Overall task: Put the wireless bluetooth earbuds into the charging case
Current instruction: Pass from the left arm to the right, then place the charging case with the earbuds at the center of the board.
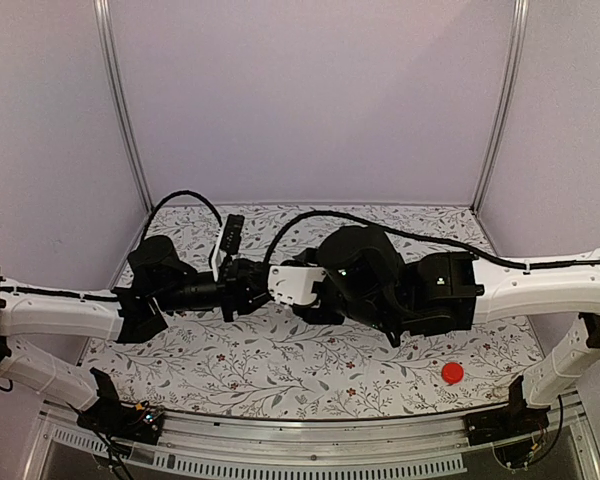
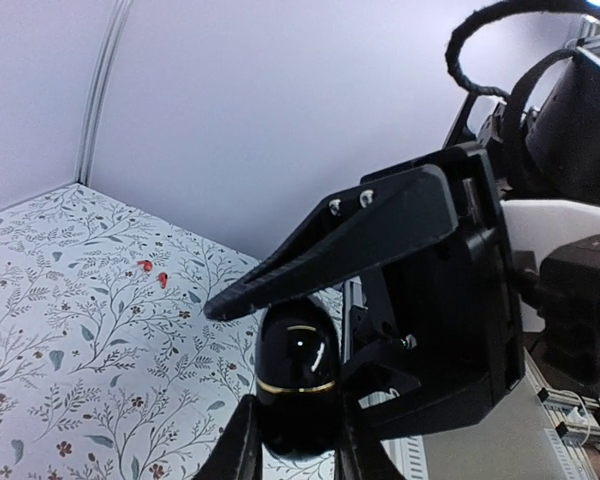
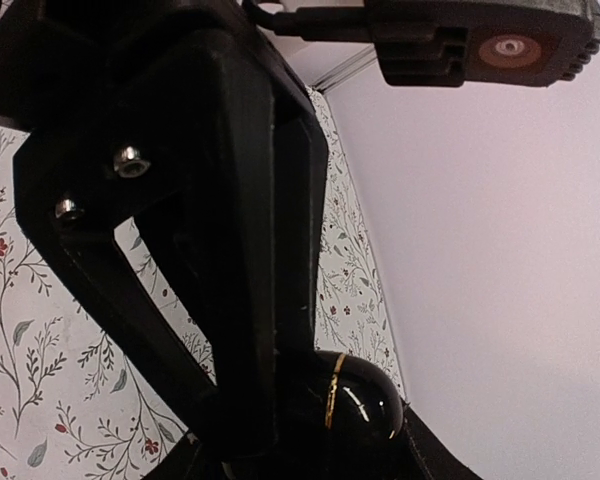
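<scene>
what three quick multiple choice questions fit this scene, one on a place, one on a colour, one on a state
1. Where does the disc lie? A on the table; B on a shelf; C in a bowl.
2. What colour is the band round the case? A red; B gold; C white.
3. How is the left gripper? A wide open; B out of view; C shut on the case.
Answers: 1 A, it sits on the flowered surface near the front edge in the top view. 2 B, a thin gold line rings the black shell in both wrist views. 3 C, it clamps the case from both sides in the left wrist view.
</scene>
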You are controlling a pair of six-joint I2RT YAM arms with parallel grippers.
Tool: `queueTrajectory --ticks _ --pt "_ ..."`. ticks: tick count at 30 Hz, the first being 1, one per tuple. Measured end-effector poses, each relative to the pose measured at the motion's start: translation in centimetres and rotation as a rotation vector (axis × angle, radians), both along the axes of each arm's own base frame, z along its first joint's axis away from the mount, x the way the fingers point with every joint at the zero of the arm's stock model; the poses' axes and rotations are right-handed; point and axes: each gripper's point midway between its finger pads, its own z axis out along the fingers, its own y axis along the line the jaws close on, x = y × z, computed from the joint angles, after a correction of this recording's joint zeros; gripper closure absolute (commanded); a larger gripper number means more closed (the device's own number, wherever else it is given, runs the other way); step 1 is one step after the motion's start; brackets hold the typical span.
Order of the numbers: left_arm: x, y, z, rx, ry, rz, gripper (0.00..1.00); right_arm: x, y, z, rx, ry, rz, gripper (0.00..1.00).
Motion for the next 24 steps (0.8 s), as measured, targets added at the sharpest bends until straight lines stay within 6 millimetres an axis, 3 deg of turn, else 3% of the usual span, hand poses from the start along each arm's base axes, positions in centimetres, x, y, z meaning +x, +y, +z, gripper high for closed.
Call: queueTrajectory --ticks 3,5,7,11,13,15,19,24 --pt "0.1 0.0 -0.1 0.007 0.006 0.002 0.85 0.1 -0.1 0.0 0.002 -0.001 -0.007 0.62" --pt "0.2 -0.1 -0.1 0.009 0.009 0.005 0.74 0.1 -0.1 0.0 0.005 0.001 -0.012 0.67" --pt "0.2 -0.1 -0.1 0.011 0.012 0.006 0.51 0.2 -0.1 0.1 0.008 0.003 -0.013 0.71" --pt "0.9 0.1 -0.1 0.012 0.031 0.034 0.23 0.1 0.1 -0.1 0.016 0.023 0.001 0.73" --pt "1.5 0.3 -0.3 0.019 0.030 0.057 0.02 0.3 0.2 -0.2 0.032 0.051 0.009 0.73" --pt "1.9 0.8 -0.2 0.026 0.033 0.087 0.00 1.0 0.0 -0.5 0.054 0.095 0.014 0.73" --pt "3.4 3.6 1.8 -0.019 0.019 0.210 0.00 5.3 -1.9 -0.5 0.146 0.216 -0.046 0.72" --pt "6.5 8.7 2.8 -0.056 0.054 0.419 0.00 14.4 -7.4 -2.3 0.311 0.429 -0.226 0.72"
